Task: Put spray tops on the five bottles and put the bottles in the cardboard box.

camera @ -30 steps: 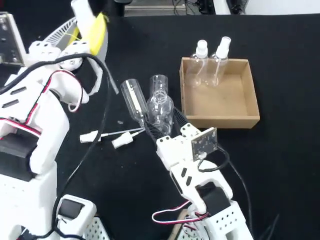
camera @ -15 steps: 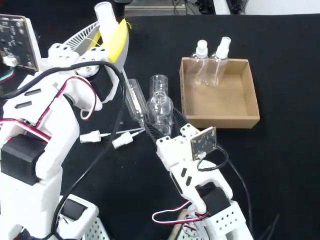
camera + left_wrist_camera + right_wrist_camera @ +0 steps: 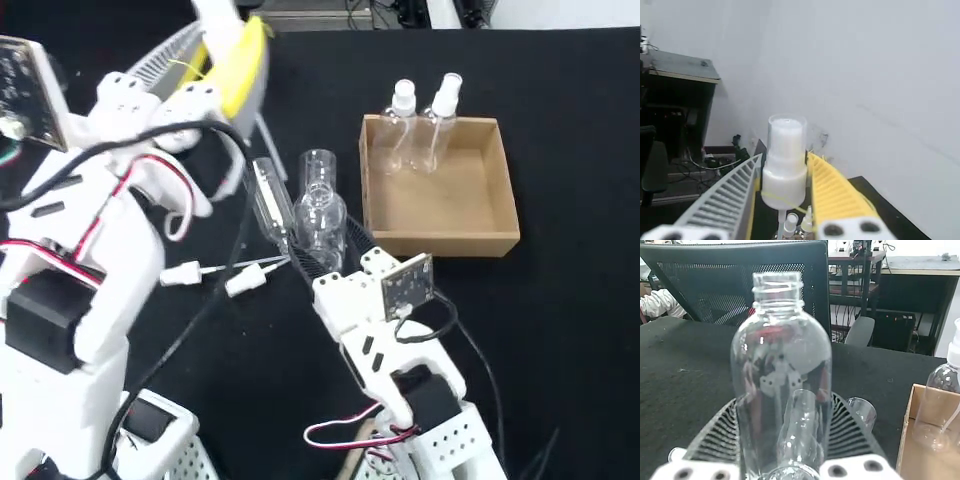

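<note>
My left gripper [image 3: 220, 38], with one grey and one yellow finger, hangs high over the table's far left and is shut on a white spray top [image 3: 212, 14] [image 3: 785, 165], whose tube points down. My right gripper [image 3: 328, 248] at the table's middle is shut on an upright clear bottle [image 3: 320, 215] [image 3: 781, 375] with an open neck. A second open bottle [image 3: 318, 166] lies just behind it. A third bottle [image 3: 268, 200] lies beside them. Two loose spray tops [image 3: 182, 273] [image 3: 246, 283] rest on the cloth. The cardboard box [image 3: 500, 215] holds two capped bottles [image 3: 403, 125] [image 3: 441, 118].
Black cloth covers the table. The box's near wall [image 3: 907, 427] stands close to the right of the held bottle. The left arm's white body and cables [image 3: 90, 260] take up the left side. Open cloth lies to the right of the box.
My left gripper has swung to the right with the spray top, nearer the bottles. The right arm and its bottle have kept still.
</note>
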Action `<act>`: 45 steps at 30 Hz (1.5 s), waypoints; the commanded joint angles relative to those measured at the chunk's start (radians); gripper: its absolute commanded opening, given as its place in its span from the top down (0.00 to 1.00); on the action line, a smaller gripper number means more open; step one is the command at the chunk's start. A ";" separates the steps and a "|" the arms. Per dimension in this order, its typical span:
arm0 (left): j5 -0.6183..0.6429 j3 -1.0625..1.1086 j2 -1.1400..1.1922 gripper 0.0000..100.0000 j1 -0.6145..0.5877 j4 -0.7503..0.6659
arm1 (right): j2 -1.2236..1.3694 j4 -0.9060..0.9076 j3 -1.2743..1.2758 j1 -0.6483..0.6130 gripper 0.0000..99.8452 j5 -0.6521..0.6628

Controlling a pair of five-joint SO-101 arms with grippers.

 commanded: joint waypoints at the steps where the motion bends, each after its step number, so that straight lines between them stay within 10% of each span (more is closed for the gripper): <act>1: 0.006 0.018 -0.006 0.96 0.070 -0.041 | -0.099 0.002 -0.007 -0.011 0.99 0.000; 11: -0.015 0.214 -0.018 0.96 0.113 -0.275 | -0.097 0.003 -0.007 -0.011 0.99 0.000; 45: -0.149 0.352 -0.063 0.96 0.145 -0.180 | -0.097 0.003 -0.007 -0.011 0.99 0.000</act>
